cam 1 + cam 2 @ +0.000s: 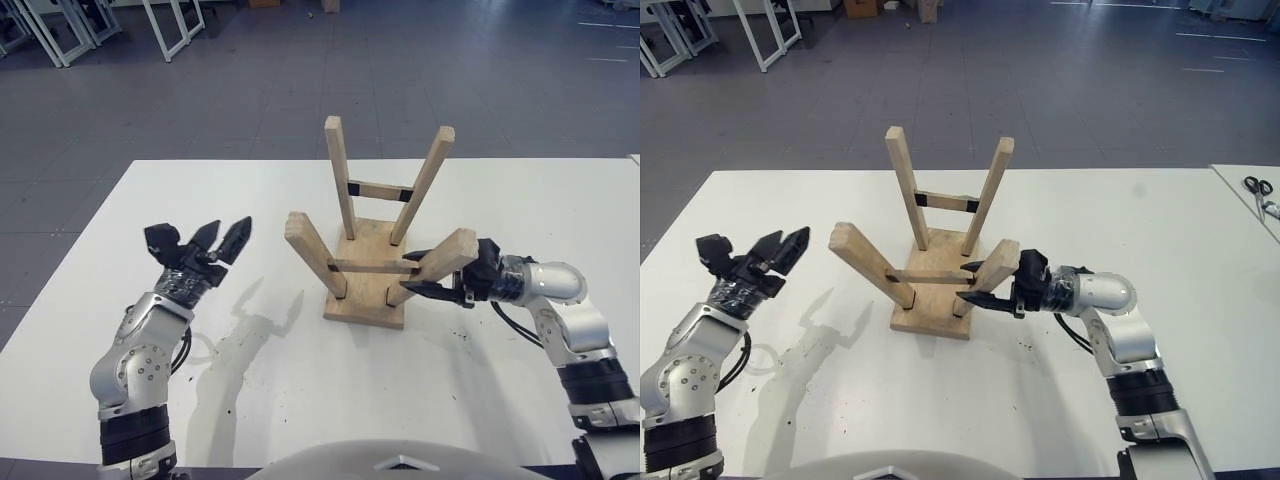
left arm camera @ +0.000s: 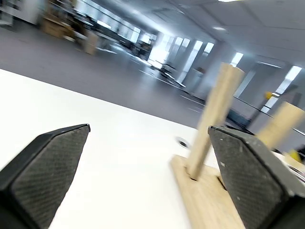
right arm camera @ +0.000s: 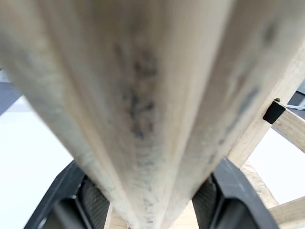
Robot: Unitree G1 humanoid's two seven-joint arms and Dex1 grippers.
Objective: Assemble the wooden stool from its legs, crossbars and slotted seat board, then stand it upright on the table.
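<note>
The wooden stool stands upside down on the white table [image 1: 520,400]. Its slotted seat board [image 1: 365,305] lies flat and the legs point up. A crossbar [image 1: 380,190] joins the two far legs, and another crossbar [image 1: 370,266] joins the two near ones. My right gripper [image 1: 410,272] is shut on the near right leg [image 1: 445,258], which runs between its fingers [image 3: 71,200] in the right wrist view. My left gripper [image 1: 200,238] hangs open above the table, left of the stool and apart from it. Its pads [image 2: 47,167] frame only empty space.
Bare tabletop lies to the left, right and front of the stool. A pair of scissors [image 1: 1257,187] rests on a neighbouring table at the far right. Metal frames [image 1: 60,30] stand on the grey floor beyond the table's far edge.
</note>
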